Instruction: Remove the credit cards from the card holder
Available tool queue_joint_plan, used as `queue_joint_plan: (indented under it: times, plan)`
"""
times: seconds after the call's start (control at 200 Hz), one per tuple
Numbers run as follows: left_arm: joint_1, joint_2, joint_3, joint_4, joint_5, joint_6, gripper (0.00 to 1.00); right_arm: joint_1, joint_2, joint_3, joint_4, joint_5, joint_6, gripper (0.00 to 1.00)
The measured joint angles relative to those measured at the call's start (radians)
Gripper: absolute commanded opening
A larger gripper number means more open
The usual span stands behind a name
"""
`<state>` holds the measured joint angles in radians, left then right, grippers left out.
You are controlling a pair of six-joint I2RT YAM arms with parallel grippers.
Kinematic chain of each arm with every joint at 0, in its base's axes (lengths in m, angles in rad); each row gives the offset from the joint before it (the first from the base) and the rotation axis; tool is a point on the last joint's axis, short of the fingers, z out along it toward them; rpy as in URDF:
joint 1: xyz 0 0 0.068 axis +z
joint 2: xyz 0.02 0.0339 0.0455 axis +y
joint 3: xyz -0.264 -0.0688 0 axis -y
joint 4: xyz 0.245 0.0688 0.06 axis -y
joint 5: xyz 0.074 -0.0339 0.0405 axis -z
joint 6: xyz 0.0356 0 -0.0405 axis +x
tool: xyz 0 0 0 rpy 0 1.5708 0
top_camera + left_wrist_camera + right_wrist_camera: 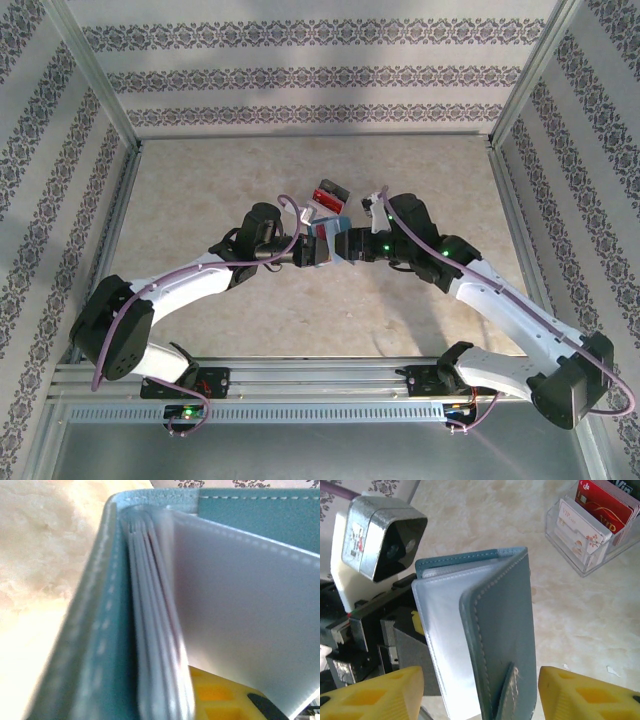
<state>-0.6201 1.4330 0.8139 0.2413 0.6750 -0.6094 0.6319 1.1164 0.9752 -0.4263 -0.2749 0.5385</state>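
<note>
The teal card holder (327,243) hangs above the table between my two grippers, partly unfolded. My left gripper (304,250) is shut on its stack of clear sleeves (156,630); one yellow finger (220,694) shows beside them, and the other is hidden behind the teal cover (95,645). A reddish edge shows among the sleeves, but I cannot make out separate credit cards there. My right gripper (480,695) is open: its yellow fingertips stand on either side of the card holder (507,625) and its closure tab (506,690), with a gap on each side.
A clear plastic box (580,555) stands on the beige table behind the grippers, with red and white cards upright in it (325,200). Patterned walls and metal frame posts enclose the table on three sides.
</note>
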Motion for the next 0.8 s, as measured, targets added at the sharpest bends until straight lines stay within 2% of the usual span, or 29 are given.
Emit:
queue_joint_plan:
  times: [0.115, 0.35, 0.525, 0.655, 0.799]
  plan:
    - [0.000, 0.000, 0.000, -0.013, -0.010, 0.005, 0.22, 0.014, 0.021, 0.016, -0.014, 0.030, -0.021, 0.77]
    - [-0.002, -0.002, 0.011, -0.058, -0.037, 0.026, 0.21, 0.046, 0.067, 0.061, -0.047, 0.103, -0.048, 0.79]
    - [-0.003, -0.005, 0.012, -0.074, -0.058, 0.036, 0.00, 0.060, 0.114, 0.083, -0.070, 0.153, -0.051, 0.72]
    - [-0.005, -0.020, 0.012, -0.078, -0.083, 0.037, 0.00, 0.060, 0.126, 0.083, -0.081, 0.190, -0.045, 0.74]
    - [-0.008, -0.066, 0.012, -0.078, -0.113, 0.041, 0.00, 0.059, 0.126, 0.083, -0.080, 0.211, -0.031, 0.81]
